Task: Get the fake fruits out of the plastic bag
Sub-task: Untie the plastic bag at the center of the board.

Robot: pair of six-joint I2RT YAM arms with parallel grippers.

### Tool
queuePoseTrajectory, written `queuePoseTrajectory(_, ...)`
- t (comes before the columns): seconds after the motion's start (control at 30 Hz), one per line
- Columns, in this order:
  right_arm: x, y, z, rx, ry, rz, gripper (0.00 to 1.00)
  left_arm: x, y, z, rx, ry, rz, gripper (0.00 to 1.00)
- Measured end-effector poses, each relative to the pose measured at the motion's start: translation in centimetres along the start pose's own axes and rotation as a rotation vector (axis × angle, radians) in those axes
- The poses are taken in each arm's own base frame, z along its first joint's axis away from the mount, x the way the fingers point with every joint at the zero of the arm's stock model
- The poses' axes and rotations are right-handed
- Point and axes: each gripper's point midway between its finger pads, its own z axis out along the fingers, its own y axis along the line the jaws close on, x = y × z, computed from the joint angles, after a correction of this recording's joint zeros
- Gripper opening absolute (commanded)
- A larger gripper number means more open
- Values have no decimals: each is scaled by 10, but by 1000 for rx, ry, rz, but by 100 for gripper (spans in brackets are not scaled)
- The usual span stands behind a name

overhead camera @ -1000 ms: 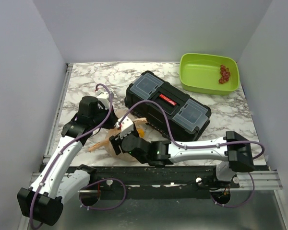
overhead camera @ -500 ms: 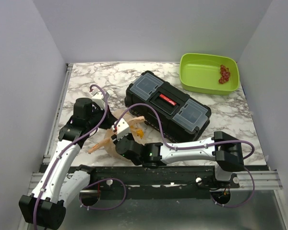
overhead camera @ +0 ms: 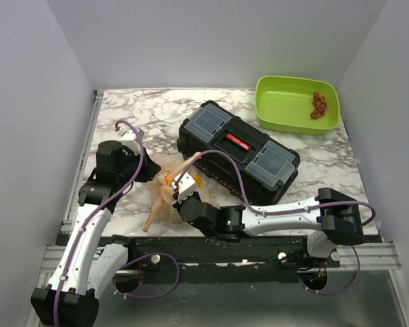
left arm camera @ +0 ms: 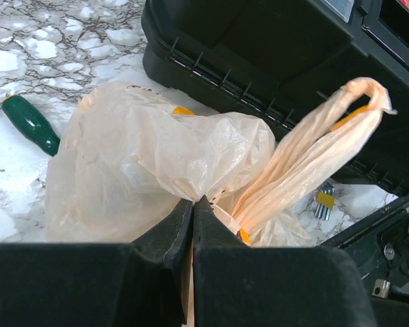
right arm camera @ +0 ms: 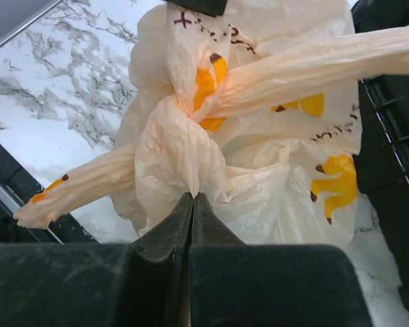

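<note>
The plastic bag (overhead camera: 165, 185), tan and crinkly with orange-yellow prints, lies in front of the black toolbox, pulled between both arms. From the left, my left gripper (overhead camera: 148, 176) is shut on a pinch of its film (left arm camera: 193, 199); the bag's body (left arm camera: 143, 163) bulges ahead and a twisted handle loop (left arm camera: 327, 133) rises to the right. On the near side, my right gripper (overhead camera: 172, 194) is shut on a fold (right arm camera: 192, 195) just below the bag's knot (right arm camera: 180, 136). One handle (right arm camera: 75, 187) trails left. The fake fruits are hidden; the bag's film shows none of them.
The black toolbox (overhead camera: 238, 146) lies diagonally right behind the bag. A lime-green bin (overhead camera: 286, 112) at the back right holds red grapes (overhead camera: 319, 105). A dark green handle (left arm camera: 31, 124) lies on the marble left of the bag. The table's front rail runs just below the bag.
The right gripper has closed onto the bag's fold. The left arm has drawn back to the left, stretching the bag, and one handle now trails toward the front edge.
</note>
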Motion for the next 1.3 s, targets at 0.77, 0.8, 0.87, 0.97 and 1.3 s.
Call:
queuePoseTrajectory(0.77, 6, -29, -62, -128, 12, 83, 22, 1, 24, 9, -69, 24, -91, 0)
queuePoseTrajectory(0.8, 2, -27, -62, -133, 10, 85, 26, 0, 25, 8, -70, 23, -92, 0)
queuePoseTrajectory(0.87, -7, -21, -60, -142, 0, 84, 34, 0, 25, 9, -68, 21, -91, 0)
queuePoseTrajectory(0.97, -27, -11, -55, -157, -26, 76, 44, -2, 24, 9, -65, 15, -88, 0)
queuePoseTrajectory(1.3, -59, 25, -20, -153, -42, -28, 58, -5, 23, 8, -56, 3, -84, 0)
